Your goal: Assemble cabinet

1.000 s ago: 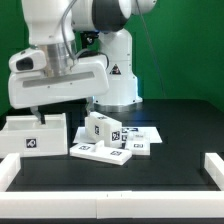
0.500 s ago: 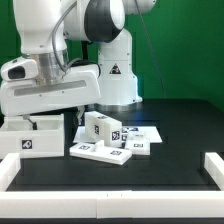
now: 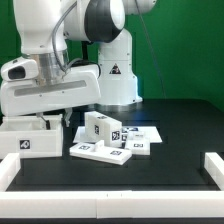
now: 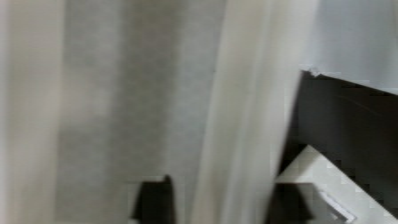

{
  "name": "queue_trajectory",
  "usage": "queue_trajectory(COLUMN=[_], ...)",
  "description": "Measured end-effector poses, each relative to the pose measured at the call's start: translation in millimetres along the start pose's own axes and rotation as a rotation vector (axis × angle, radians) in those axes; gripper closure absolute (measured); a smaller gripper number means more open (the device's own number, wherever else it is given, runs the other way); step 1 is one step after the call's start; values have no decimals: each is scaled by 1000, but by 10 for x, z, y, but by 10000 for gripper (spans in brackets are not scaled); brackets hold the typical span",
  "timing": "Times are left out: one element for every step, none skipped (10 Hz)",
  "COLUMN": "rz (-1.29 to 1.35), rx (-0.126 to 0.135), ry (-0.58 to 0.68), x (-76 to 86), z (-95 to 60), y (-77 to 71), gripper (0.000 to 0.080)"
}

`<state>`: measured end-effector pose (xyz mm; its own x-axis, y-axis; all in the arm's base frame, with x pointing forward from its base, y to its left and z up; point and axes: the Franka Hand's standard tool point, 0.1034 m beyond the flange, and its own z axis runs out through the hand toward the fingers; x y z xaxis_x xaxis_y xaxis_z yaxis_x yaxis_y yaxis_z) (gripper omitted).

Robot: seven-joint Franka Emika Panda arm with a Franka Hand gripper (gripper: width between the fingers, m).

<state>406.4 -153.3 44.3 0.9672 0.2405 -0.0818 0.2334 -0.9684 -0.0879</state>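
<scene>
The white cabinet box shell point(image 3: 28, 138) stands at the exterior view's left, with a tag on its front. My gripper point(image 3: 42, 117) is low over it and the shell's wall hides its fingertips there. In the wrist view my gripper point(image 4: 224, 200) has a dark finger point(image 4: 157, 200) on each side of a white wall of the shell point(image 4: 240, 110), and the jaws are closing on that wall. A tagged white block point(image 3: 102, 129) and flat tagged panels point(image 3: 100, 152) lie just to the shell's right.
The marker board point(image 3: 145, 131) lies flat behind the panels. A low white rail point(image 3: 214, 167) borders the black table at both sides and along the front. The robot base point(image 3: 115, 80) stands at the back.
One second ago the hand was higher and further right. It came down and left onto the box shell, and has hardly moved in the last half second.
</scene>
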Motion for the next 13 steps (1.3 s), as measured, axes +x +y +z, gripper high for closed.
queue_trajectory(rz=[0, 0, 0, -11, -11, -11, 9, 63, 132, 215, 232, 213, 303], rx=[0, 0, 0, -17, -18, -18, -20, -23, -19, -3, 22, 25, 32], ry=[0, 0, 0, 16, 16, 17, 19, 25, 28, 18, -5, -6, -5], x=[0, 0, 0, 21, 23, 25, 34, 46, 58, 85, 161, 190, 183], z=[0, 0, 0, 1, -1, -2, -18, -61, -122, -196, -287, -302, -279], y=[0, 0, 0, 22, 23, 24, 43, 82, 81, 41, -16, -30, -43], gripper=[673, 708, 708, 708, 708, 708, 708, 708, 708, 708, 709, 709, 709])
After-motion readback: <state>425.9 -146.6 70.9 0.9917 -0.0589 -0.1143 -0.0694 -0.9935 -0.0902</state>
